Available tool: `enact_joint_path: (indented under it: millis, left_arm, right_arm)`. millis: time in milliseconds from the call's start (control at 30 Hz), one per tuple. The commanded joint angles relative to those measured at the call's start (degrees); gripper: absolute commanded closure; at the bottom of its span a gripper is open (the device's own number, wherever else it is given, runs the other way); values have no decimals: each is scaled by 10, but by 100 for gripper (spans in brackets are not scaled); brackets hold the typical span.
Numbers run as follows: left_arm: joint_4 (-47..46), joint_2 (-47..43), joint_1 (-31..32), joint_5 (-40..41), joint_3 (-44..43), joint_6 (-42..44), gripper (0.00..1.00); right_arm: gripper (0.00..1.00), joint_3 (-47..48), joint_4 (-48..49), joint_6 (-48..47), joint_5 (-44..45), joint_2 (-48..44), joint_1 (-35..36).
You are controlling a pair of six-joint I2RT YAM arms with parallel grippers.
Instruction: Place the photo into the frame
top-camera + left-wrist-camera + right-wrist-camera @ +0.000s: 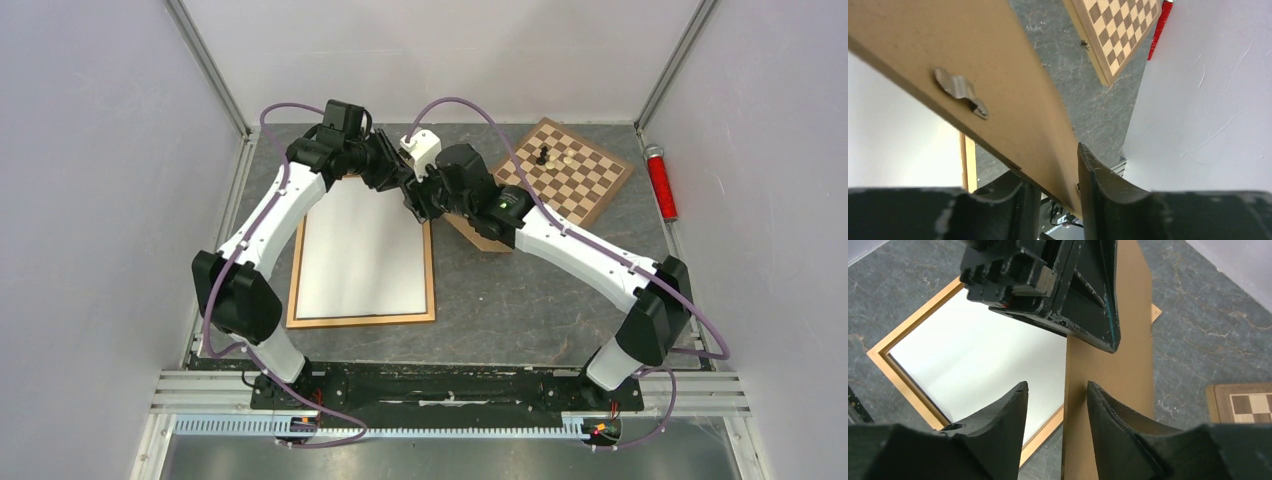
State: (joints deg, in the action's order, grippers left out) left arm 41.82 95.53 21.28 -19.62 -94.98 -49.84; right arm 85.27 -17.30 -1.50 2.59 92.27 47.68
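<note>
Already the photo [360, 250] lies white side up inside the frame [362, 320], so the left gripper [1055, 180] is closing on the backing board [998, 50] tilted up at its far corner while the right gripper [1057, 386], fingers apart, faces its edge, probably to help lower it.

You will find the frame [362, 320] lying flat on the left half of the grey counter [500, 300]. It is a thin, light-brown wooden rectangle, with its long sides running away from the near edge and slightly askew. The photo [360, 260] lies inside it with its plain white back up, so no printed side shows. The white sheet fills the opening up to the near, left and right rails. The far rail is hidden in the overhead view, so the fit there cannot be confirmed.
</note>
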Motion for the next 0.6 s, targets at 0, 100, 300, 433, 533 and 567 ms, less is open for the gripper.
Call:
enact_joint_path:
  millis: [0, 100, 300, 433, 533, 567]
  left_arm:
    - [-32, -28, -5, -35, 24, 11, 66]
    - [-33, -32, -8, -39, 43, 19, 71]
    - [-37, -39, -12, -46, 57, 40, 76]
    - [-55, -41, -18, -67, 69, 60, 87]
    - [-66, -39, -24, -103, 75, 77, 96]
    - [-65, -38, -28, -118, 75, 86, 97]
  right_arm:
    - [49, 32, -7, 10, -14, -7, 6]
    - [45, 41, -12, 6, -9, -13, 5]
    - [36, 65, -24, -1, -4, -23, 5]
    - [33, 73, -27, -7, 7, -31, -2]
    - [32, 68, -27, -4, 10, -42, -20]
    - [32, 65, -25, -3, 10, -47, -31]
